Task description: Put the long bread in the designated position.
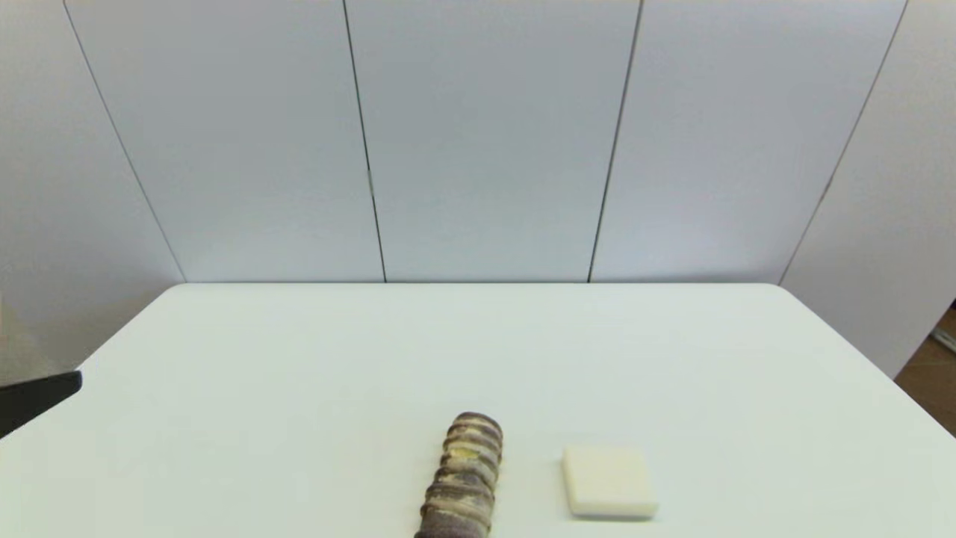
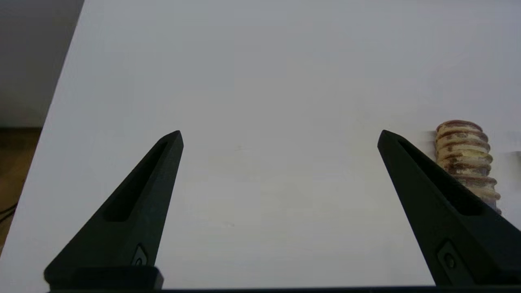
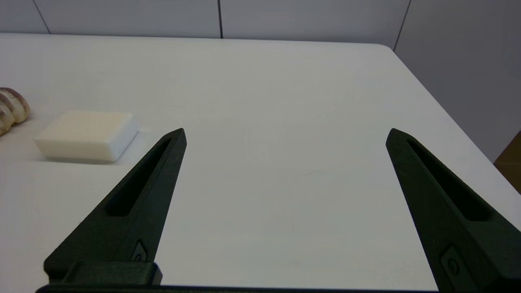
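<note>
The long bread (image 1: pixel 463 478), ridged in dark brown and cream-yellow, lies on the white table (image 1: pixel 299 373) near its front edge, running front to back. The left wrist view shows the bread (image 2: pixel 464 162) partly behind one finger of my left gripper (image 2: pixel 280 136), which is open over bare table, apart from the loaf. In the right wrist view only the loaf's rounded end (image 3: pixel 12 108) shows. My right gripper (image 3: pixel 286 134) is open with nothing between its fingers, off to the right of the cream-white block. Only a finger of my left gripper appears in the head view.
A flat cream-white square block (image 1: pixel 609 482) lies just right of the bread, also seen from the right wrist as the block (image 3: pixel 87 135). Grey wall panels stand behind the table.
</note>
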